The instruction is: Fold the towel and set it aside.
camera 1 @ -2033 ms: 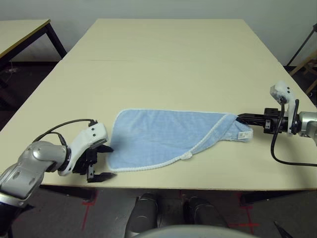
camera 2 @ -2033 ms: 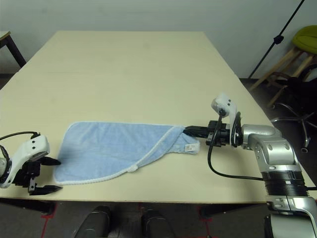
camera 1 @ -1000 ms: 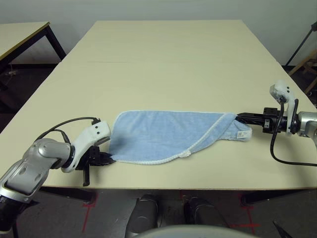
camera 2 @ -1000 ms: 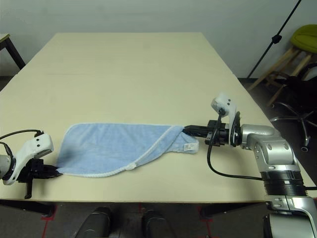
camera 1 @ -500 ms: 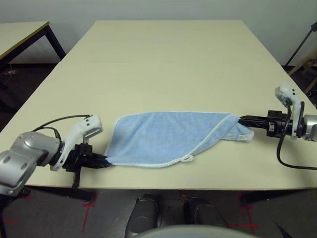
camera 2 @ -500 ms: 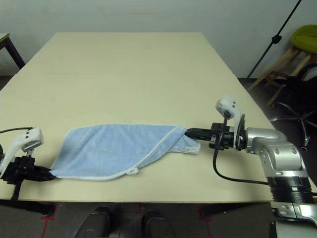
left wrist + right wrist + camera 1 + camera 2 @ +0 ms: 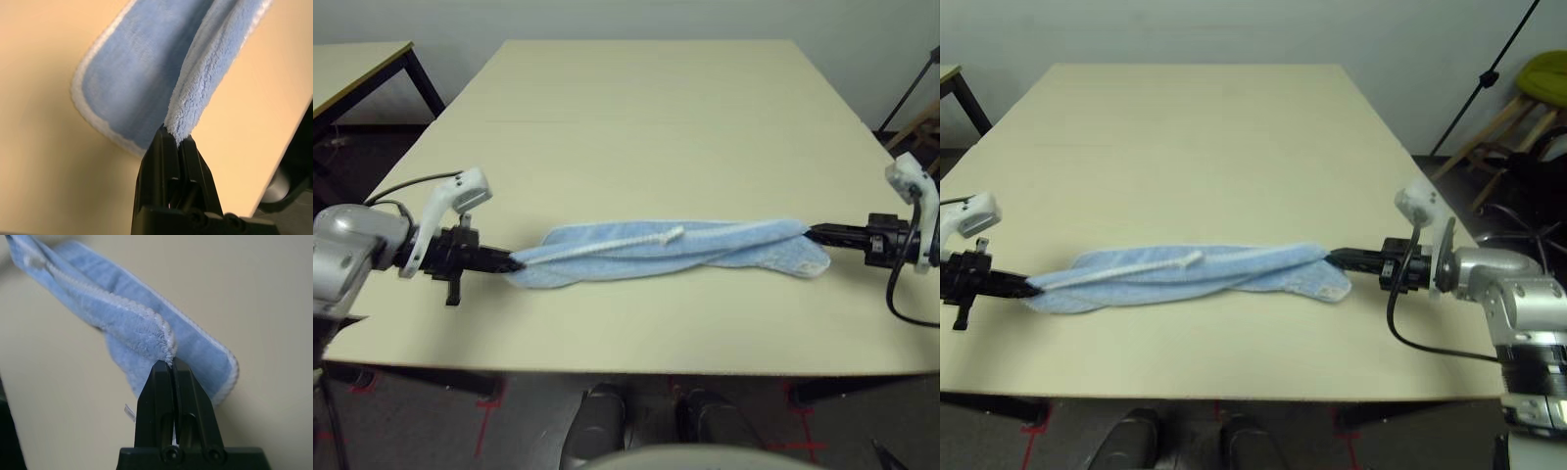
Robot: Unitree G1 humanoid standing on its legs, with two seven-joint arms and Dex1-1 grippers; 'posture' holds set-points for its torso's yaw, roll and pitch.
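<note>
Once flat, towel [image 7: 666, 250] now stretched taut.

The towel [image 7: 666, 252] is bunched into a long roll, so most of its inner layers are hidden in its own folds. Each pinched corner vanishes between the left gripper [image 7: 174, 142] and the right gripper [image 7: 170, 363]. The little white label [image 7: 129, 412] is too small to read, and the worktop [image 7: 646, 117] runs off the edges.
</note>
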